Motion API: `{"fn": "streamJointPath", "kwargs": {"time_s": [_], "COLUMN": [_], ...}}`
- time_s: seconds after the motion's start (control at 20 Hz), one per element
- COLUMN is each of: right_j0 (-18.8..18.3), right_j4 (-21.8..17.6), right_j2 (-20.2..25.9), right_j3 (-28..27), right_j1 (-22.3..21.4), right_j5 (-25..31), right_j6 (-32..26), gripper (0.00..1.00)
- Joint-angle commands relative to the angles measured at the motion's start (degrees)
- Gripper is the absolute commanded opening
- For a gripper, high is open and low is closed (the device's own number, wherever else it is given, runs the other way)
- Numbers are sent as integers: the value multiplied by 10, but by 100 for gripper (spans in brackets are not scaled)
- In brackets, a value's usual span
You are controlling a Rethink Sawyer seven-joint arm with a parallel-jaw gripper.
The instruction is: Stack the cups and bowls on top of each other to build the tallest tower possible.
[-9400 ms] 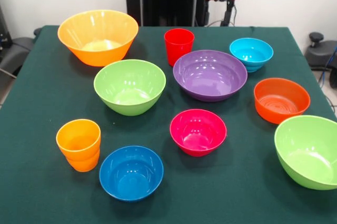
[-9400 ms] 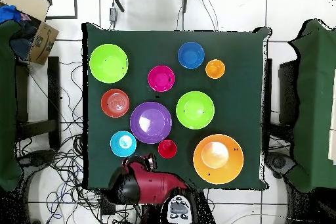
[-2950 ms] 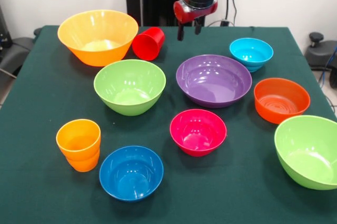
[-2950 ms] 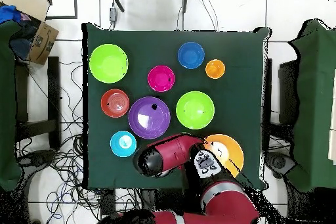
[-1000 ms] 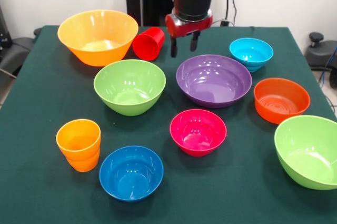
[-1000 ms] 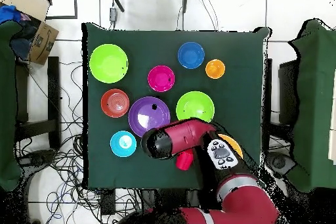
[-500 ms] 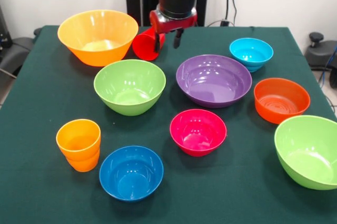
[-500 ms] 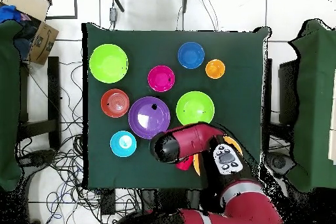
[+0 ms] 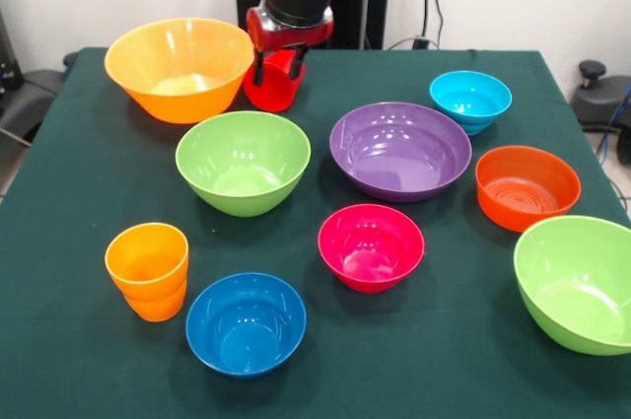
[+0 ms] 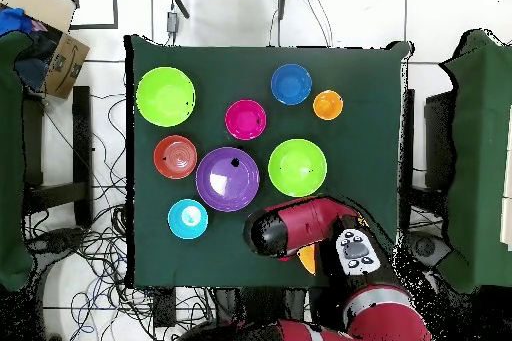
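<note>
In the front view the gripper is seen with its fingers spread on either side of the red cup, which lies tipped beside the yellow-orange bowl. In the overhead view the cup is hidden under the arm

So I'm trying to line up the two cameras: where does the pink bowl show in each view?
Front view: the pink bowl sits low of centre, nearer the camera than the purple bowl.
Overhead view: the pink bowl lies above centre, above the purple bowl.
Shared landmark: the purple bowl, right beside it in both.
</note>
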Motion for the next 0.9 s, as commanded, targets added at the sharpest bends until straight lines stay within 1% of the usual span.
{"fn": "streamJointPath", "kwargs": {"time_s": [0.05, 0.2, 0.35, 0.6, 0.7, 0.9], "right_j0": [-9, -20, -23, -18, -13, -6], "right_j4": [-41, -34, -24, -22, -19, -14], "right_j2": [17, 30, 42, 42, 35, 33], "right_j3": [-19, -15, -14, -12, -17, -19], "right_j1": [86, 94, 91, 91, 94, 87], "right_j5": [12, 7, 19, 26, 40, 61], "right_j6": [-12, -22, -31, -30, -27, -33], "gripper": [100, 100, 100, 100, 100, 100]}}
